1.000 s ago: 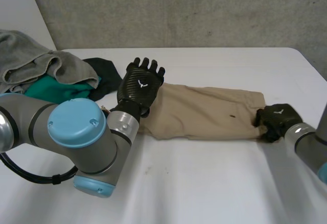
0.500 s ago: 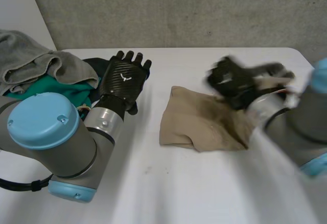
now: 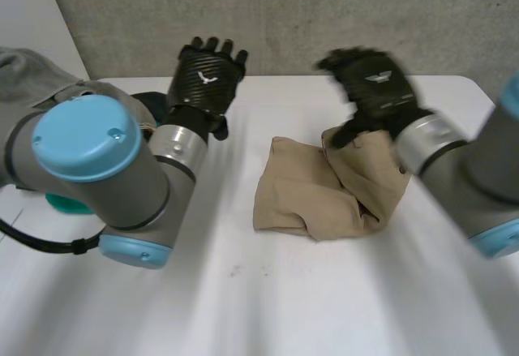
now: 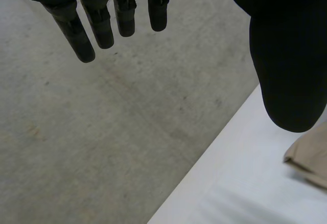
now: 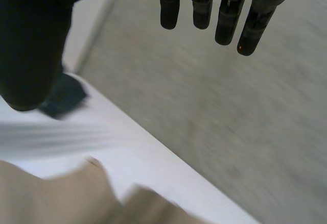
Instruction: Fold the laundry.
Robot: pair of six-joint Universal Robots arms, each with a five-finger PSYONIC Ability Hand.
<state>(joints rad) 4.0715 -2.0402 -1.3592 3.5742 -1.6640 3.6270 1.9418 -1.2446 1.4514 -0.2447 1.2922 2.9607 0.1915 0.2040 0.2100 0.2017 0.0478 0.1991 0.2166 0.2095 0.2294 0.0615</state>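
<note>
Fold landed: beige cloth garment (image 3: pixel 308 194) now lies doubled, rumpled. Right hand (image 3: pixel 375 88) released, fingers straight above it; left hand (image 3: pixel 207 76) spread, empty, beside it.

The table (image 3: pixel 268 307) is lying bare along the front, giving room to pass. The cloth (image 3: pixel 300 194) is sitting in the middle. The pile (image 3: pixel 24 72) is filling the far left corner, and the left arm (image 3: pixel 89 178) is hanging in front of it.

A rough, mottled grey concrete wall (image 3: pixel 340 15) rises just behind the far edge of the white surface (image 3: pixel 243 315); a plain pale panel (image 3: pixel 28 15) stands at its left end, evenly lit
</note>
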